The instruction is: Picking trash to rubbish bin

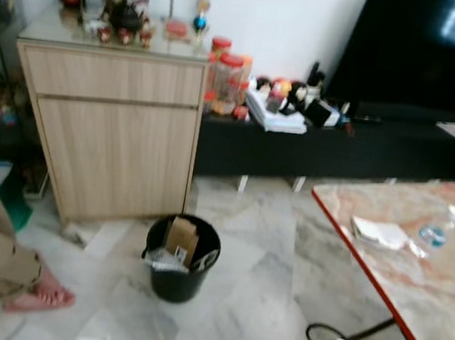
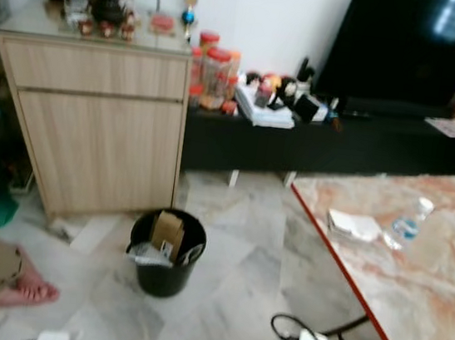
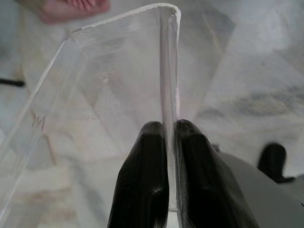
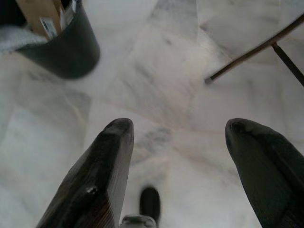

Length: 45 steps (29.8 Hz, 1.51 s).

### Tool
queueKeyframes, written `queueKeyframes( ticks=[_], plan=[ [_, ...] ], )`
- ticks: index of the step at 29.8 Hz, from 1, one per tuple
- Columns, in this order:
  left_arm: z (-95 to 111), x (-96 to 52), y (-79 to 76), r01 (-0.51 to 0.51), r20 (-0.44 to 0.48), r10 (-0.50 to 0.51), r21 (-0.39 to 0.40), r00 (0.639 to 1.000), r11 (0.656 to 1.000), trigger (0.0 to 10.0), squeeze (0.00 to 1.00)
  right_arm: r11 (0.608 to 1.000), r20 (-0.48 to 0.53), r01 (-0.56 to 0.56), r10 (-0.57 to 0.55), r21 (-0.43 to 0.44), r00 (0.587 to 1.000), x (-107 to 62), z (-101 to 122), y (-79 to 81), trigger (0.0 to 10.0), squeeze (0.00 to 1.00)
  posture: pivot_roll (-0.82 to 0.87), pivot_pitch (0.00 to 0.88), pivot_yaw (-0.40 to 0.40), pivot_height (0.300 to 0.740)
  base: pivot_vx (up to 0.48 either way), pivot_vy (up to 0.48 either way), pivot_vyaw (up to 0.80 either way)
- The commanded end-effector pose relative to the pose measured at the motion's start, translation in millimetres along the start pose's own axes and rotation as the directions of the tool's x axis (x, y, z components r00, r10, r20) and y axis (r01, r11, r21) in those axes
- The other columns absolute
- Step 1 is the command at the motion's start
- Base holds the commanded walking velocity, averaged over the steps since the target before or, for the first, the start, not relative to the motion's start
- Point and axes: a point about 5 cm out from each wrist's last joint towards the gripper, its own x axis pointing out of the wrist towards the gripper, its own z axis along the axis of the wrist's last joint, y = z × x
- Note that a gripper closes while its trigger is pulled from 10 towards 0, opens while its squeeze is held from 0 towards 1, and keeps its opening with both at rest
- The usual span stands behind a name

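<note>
My left gripper is shut on the thin wall of a clear plastic container, held low over the marble floor. The black rubbish bin stands on the floor in front of the wooden cabinet, with a piece of cardboard and other scraps in it. My right gripper hangs open above the floor with nothing between its fingers; the bin is a short way ahead of it. On the marble table lie a crumpled white paper and a clear plastic bottle.
The red-edged marble table fills the right side, its dark leg near my right gripper. A person's foot in a pink slipper is at the left. A wooden cabinet and a low black TV bench stand behind.
</note>
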Motion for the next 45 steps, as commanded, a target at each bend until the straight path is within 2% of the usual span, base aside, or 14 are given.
queueKeyframes(
  ticks=[1,11,26,35,42,45],
  plan=[
    [3.2,0.0,-12.1,0.033,0.009,-0.033,-0.001,0.999,0.999,10.0,0.0,1.0,0.003,0.028,-0.028,0.0,1.0,-1.8,0.7,-11.0,10.0,0.0,0.0,0.0,-0.085,0.74,0.292,0.0,0.0],
    [4.7,0.4,-11.2,0.03,0.012,-0.03,-0.005,0.999,1.0,10.0,0.0,1.0,0.013,0.009,-0.008,-0.029,1.0,-1.1,3.1,-8.1,10.0,0.0,0.0,0.0,-0.085,0.74,0.289,0.0,0.0],
    [2.6,-0.2,-11.7,0.031,0.011,-0.031,-0.005,0.999,0.999,10.0,0.0,0.999,-0.002,0.003,-0.003,-0.037,1.0,-1.9,-2.0,-7.6,10.0,0.0,0.01,0.009,-0.085,0.74,0.289,0.0,0.66],
    [2.1,-0.3,-11.8,0.032,0.011,-0.032,-0.007,0.999,0.999,10.0,0.0,1.0,0.0,0.009,-0.009,-0.012,1.0,-1.8,-2.0,-7.3,10.0,0.0,0.01,0.017,-0.086,0.74,0.29,0.0,0.0],
    [2.0,-0.4,-11.8,0.031,0.012,-0.031,-0.008,0.999,0.999,10.0,0.0,1.0,0.005,0.016,-0.016,-0.002,1.0,-1.8,-1.4,-7.9,10.0,0.0,0.01,0.026,-0.085,0.74,0.286,0.0,-0.77],
    [1.4,-0.5,-11.2,0.03,0.011,-0.03,-0.008,0.999,1.0,10.0,0.0,1.0,0.008,0.012,-0.012,-0.003,1.0,-2.0,-1.4,-8.1,10.0,0.0,0.01,0.038,-0.084,0.74,0.369,0.0,0.0]
  ],
)
